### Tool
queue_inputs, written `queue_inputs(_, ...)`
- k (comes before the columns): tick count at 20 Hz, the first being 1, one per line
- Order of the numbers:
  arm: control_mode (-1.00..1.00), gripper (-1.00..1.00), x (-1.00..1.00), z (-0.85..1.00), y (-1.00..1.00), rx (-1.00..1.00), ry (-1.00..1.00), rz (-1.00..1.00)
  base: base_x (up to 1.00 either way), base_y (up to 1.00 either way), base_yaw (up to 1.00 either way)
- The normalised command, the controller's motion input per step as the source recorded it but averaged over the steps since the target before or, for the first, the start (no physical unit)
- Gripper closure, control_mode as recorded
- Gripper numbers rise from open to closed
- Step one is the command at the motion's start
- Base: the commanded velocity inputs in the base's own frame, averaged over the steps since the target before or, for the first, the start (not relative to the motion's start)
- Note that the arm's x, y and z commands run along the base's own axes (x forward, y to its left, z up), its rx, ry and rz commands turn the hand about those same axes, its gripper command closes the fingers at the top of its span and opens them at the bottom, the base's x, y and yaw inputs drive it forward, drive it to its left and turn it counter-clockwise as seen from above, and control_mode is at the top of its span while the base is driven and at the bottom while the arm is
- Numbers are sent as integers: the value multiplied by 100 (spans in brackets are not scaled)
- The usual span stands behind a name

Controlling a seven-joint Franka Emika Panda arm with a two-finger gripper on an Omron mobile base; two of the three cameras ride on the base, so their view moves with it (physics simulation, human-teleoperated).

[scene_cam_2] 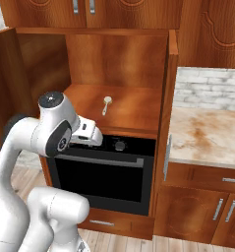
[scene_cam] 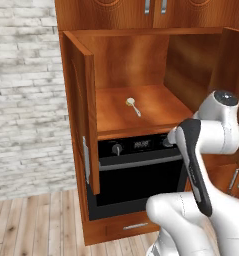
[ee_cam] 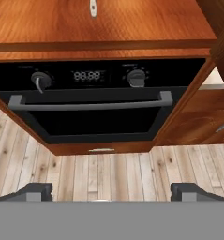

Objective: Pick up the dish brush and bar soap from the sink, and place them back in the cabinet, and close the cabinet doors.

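Note:
The cabinet [scene_cam: 141, 65] stands with both cabinet doors swung out: the left door [scene_cam: 81, 110] and the right door [scene_cam_2: 170, 93]. The dish brush [scene_cam: 132, 105] [scene_cam_2: 106, 104] [ee_cam: 93, 7] lies on the wooden shelf, cream head toward the back. My gripper [ee_cam: 112, 192] is open with nothing between its fingers. It hangs in front of the oven, higher than the shelf and short of it, its white hand [scene_cam_2: 91, 133] facing the oven front. The bar soap and the sink are out of view.
A black oven [ee_cam: 92, 112] with a silver bar handle and two knobs sits under the shelf. A tan marble counter [scene_cam_2: 207, 135] over lower cabinets lies to the right. A brick wall [scene_cam: 21, 100] stands at left, above the plank floor [ee_cam: 108, 168].

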Motion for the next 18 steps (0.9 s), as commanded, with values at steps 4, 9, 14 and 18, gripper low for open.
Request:
queue_inputs(4, -100, -100, -68, 48, 20, 0, 2, 0, 0, 0, 0)
queue_inputs(9, -100, -100, -45, 37, 21, 0, 0, 4, 0, 0, 0)
queue_inputs(14, -100, -100, -40, 29, 11, 0, 0, 7, 0, 0, 0)
queue_inputs(18, -100, -100, -24, 34, 23, 0, 3, 8, 0, 0, 0)
